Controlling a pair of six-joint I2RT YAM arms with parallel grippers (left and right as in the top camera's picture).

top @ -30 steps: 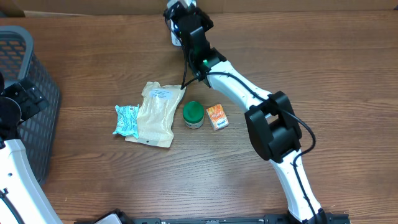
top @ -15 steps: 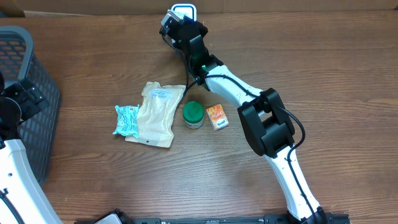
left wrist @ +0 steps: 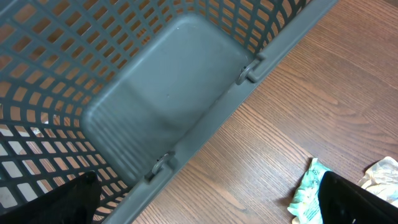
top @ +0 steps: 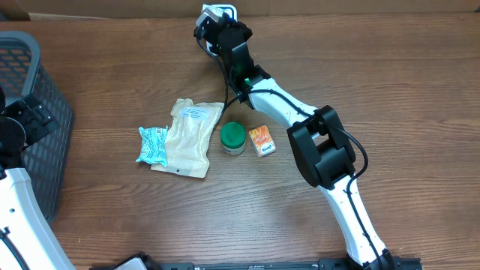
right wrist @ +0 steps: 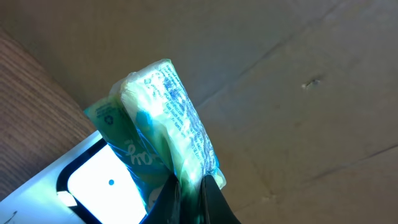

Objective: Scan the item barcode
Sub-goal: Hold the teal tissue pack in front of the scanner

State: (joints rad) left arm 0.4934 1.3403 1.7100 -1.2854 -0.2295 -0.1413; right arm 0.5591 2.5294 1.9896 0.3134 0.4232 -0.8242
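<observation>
My right gripper (right wrist: 189,193) is shut on a green and teal crinkly packet (right wrist: 165,124), pinched at its lower edge. The packet hangs just above the scanner (right wrist: 102,186), a white glowing panel with a dark rim. In the overhead view this gripper (top: 217,26) is at the table's back edge and covers most of the scanner (top: 227,10). My left gripper (left wrist: 205,186) is open and holds nothing, straddling the rim of the grey basket (left wrist: 186,106). Its dark fingers (left wrist: 62,202) show at the bottom corners.
On the table's middle lie a teal packet (top: 153,144), a beige pouch (top: 187,137), a green-lidded jar (top: 233,138) and a small orange box (top: 262,140). The grey mesh basket (top: 34,90) stands at the left edge. A cardboard wall (right wrist: 298,93) rises behind the scanner.
The right arm lowered its wrist a little and its elbow shifted left. The held packet now covers more of the lit scanner. The left arm has not moved.
</observation>
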